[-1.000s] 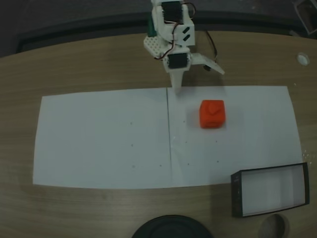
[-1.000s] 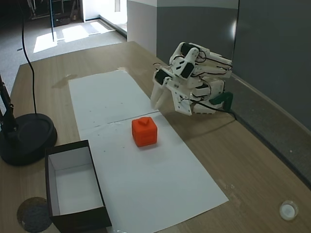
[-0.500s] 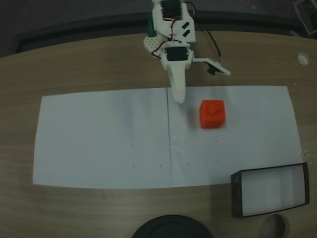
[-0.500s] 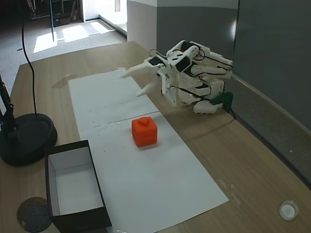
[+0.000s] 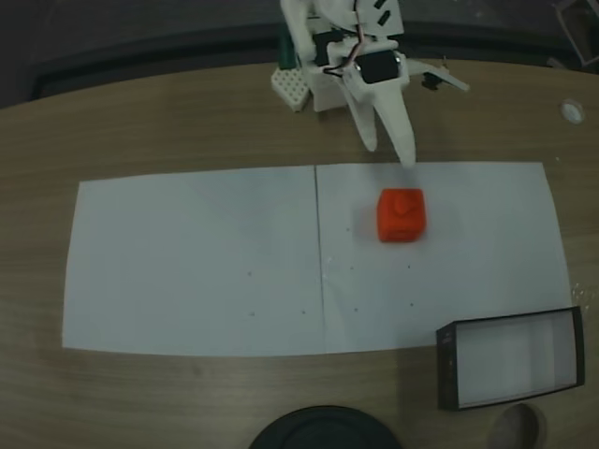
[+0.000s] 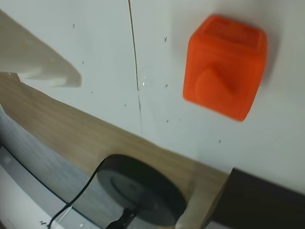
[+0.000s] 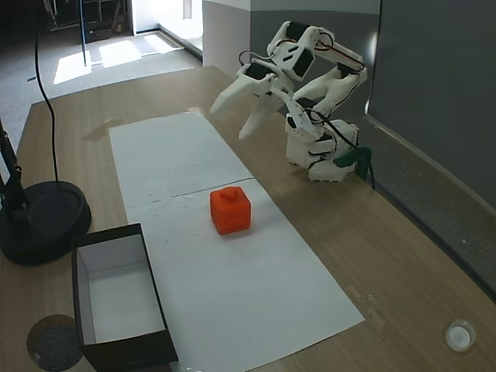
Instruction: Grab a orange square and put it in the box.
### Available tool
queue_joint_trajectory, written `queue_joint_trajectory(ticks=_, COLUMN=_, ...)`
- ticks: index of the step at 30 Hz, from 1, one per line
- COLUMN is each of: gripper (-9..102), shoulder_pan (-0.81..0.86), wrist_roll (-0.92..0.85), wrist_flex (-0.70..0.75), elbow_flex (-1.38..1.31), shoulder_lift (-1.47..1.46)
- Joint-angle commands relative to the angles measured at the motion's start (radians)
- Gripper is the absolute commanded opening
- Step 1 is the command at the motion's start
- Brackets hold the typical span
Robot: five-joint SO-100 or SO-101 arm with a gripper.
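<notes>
Currently the white arm is raised above the far edge of the desk, and its hand is spread wide, holding nothing: in a fixed view the two white fingers diverge, both pointing toward the paper. In another fixed view the hand hangs in the air above the far end of the white paper sheet, with no contact with any object. The orange square sits on the white paper sheet, just right of the paper's centre seam in that view, with its raised bump facing up; it lies near the tip of the longer finger but apart from it. The wrist view shows the orange square at upper right on the paper, one white finger at the left edge, and the seam running between them. The box, black-walled with a white inside, stands partly on the near corner of the paper and partly on the desk, well apart from the orange square. A round black disc with a cable rests on the desk beside the box. A small white cap lies on the desk near the opposite corner.
</notes>
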Motion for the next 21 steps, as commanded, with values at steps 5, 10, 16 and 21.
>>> queue_joint_trajectory(ticks=5, gripper=36, shoulder_pan=-0.052, wrist_roll=0.015, wrist_flex=0.109, elbow_flex=-0.391, shoulder_lift=-0.541)
queue_joint_trajectory(ticks=10, gripper=36, shoulder_pan=-0.052, wrist_roll=0.077, wrist_flex=0.130, elbow_flex=-0.479, shoulder_lift=-0.784)
queue_joint_trajectory(ticks=16, gripper=36, shoulder_pan=-0.058, wrist_roll=0.126, wrist_flex=0.132, elbow_flex=-0.468, shoulder_lift=-0.922)
queue_joint_trajectory(ticks=21, gripper=35, shoulder_pan=-0.123, wrist_roll=0.150, wrist_flex=0.129, elbow_flex=-0.425, shoulder_lift=-0.931)
